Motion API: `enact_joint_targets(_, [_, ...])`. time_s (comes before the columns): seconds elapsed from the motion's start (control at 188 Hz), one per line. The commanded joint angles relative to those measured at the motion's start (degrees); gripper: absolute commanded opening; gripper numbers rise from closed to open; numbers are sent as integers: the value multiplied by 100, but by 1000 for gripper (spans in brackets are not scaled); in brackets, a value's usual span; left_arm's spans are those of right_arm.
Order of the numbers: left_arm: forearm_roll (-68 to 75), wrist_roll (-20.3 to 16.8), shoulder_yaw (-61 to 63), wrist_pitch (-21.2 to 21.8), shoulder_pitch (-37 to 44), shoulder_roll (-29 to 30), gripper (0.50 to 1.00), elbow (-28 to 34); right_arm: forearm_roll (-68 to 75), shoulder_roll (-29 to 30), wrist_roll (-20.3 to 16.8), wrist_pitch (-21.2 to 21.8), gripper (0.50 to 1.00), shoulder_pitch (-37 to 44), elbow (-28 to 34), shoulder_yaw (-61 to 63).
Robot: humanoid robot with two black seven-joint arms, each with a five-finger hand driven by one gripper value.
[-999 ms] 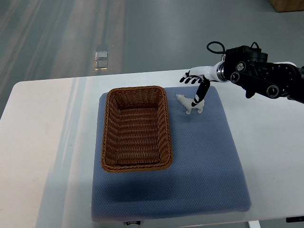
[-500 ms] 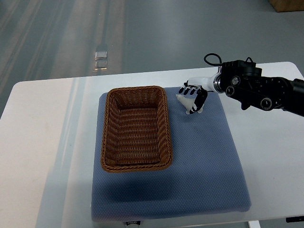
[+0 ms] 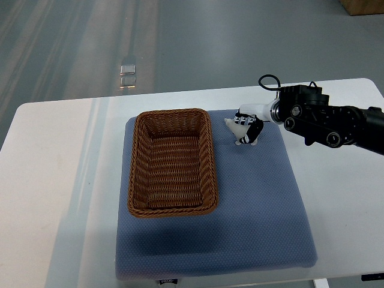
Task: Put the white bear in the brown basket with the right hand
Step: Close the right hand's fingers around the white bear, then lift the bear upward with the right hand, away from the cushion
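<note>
A small white bear [image 3: 233, 126] stands on the blue mat [image 3: 258, 198], just right of the brown wicker basket [image 3: 172, 161]. My right hand [image 3: 247, 128] reaches in from the right edge and its black-and-white fingers are curled over the bear's back and sides. Only the bear's head and front show past the fingers. The bear still rests on the mat. The basket has nothing inside it. My left hand does not show.
The mat lies on a white table [image 3: 54, 180]. The black right forearm [image 3: 324, 120] stretches across the table's right part. Grey floor lies beyond the table's far edge.
The right hand came down and to the left onto the bear, and its fingers went from spread to wrapped around it. The bear has hardly shifted.
</note>
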Motion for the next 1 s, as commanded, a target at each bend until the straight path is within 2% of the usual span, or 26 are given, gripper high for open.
enact_joint_targets(0.0, [0,0,0,5,0,0,1000,0,-14,-6,5,-2,500,26,-4,0])
enact_joint_targets(0.223, [0,-9,0,5,0,0,1000,-18,73,-314,5,148,500,456,172,79])
enact_joint_targets(0.388, [0,0,0,-4,0,0,1000,-18,214,-999,14,596,500,1291,831,79])
enact_joint_targets(0.526, [0,0,0,-4,0,0,1000,-53,592,-1737,14,1123,500,2082,1657,53])
enact_joint_targets(0.643, [0,0,0,-4,0,0,1000,-62,610,-2010,14,1220,500,2398,2088,0])
enact_joint_targets(0.84, [0,0,0,-4,0,0,1000,-53,636,-1966,22,1167,500,2530,2220,9])
enact_joint_targets(0.994, [0,0,9,-4,0,0,1000,-44,935,-1474,49,948,500,2530,2220,18])
